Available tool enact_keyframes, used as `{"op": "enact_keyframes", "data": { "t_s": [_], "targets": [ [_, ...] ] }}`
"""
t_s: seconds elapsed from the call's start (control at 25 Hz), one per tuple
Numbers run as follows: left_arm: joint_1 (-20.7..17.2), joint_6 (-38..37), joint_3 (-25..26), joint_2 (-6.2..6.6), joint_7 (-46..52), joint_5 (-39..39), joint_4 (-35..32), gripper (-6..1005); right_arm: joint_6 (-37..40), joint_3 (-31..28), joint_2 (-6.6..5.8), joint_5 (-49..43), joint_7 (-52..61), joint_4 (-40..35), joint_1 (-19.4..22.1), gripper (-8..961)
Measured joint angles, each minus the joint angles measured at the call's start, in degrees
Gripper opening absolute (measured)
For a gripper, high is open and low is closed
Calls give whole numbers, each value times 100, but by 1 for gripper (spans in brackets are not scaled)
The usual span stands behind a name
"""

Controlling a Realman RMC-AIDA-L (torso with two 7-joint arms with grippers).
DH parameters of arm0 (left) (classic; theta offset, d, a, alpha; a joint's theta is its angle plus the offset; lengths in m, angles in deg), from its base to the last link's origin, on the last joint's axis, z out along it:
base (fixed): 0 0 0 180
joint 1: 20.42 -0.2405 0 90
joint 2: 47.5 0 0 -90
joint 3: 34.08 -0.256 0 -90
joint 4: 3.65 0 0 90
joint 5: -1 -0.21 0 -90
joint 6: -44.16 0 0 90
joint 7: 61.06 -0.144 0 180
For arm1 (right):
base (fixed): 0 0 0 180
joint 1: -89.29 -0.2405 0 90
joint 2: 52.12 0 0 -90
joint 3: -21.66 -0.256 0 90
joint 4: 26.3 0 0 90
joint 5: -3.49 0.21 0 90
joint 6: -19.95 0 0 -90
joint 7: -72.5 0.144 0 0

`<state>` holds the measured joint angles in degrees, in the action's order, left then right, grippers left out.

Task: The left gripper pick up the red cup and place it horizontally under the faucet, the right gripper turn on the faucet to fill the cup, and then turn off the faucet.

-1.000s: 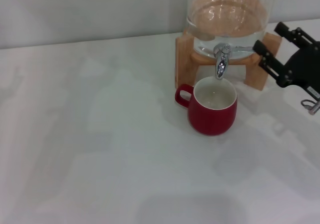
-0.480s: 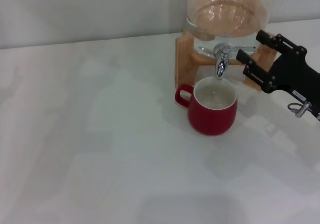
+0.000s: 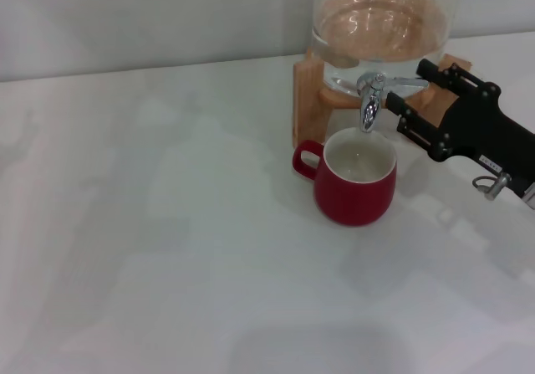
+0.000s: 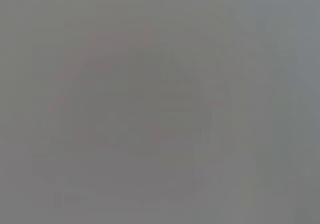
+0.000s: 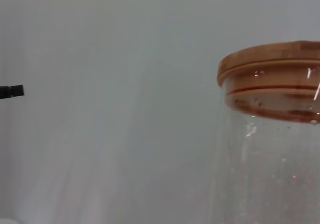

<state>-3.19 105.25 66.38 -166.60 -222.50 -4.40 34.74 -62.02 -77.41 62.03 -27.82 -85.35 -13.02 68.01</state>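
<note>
I see the right gripper point(image 3: 409, 85) spread wide around the faucet point(image 3: 370, 99) lever, cup point(image 3: 355, 176) just below.

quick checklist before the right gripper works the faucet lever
1. red cup upright beneath the spout of the faucet: ok.
2. right gripper open, its jaws on either side of the lever's end: ok.
3. Jaws touching the lever: cannot tell.
4. Water flowing from the spout: none visible, ok.
5. Water in the glass jar: ok.
6. left gripper out of the way: not seen in the head view, ok.
</note>
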Motion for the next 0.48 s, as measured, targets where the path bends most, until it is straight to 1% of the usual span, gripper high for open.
{"op": "enact_keyframes", "data": {
  "t_s": [0.48],
  "targets": [
    [46,-3,68,0,-10,3,4,864,-119,149,-9,16,0,-1,127,599]
  ]
}}
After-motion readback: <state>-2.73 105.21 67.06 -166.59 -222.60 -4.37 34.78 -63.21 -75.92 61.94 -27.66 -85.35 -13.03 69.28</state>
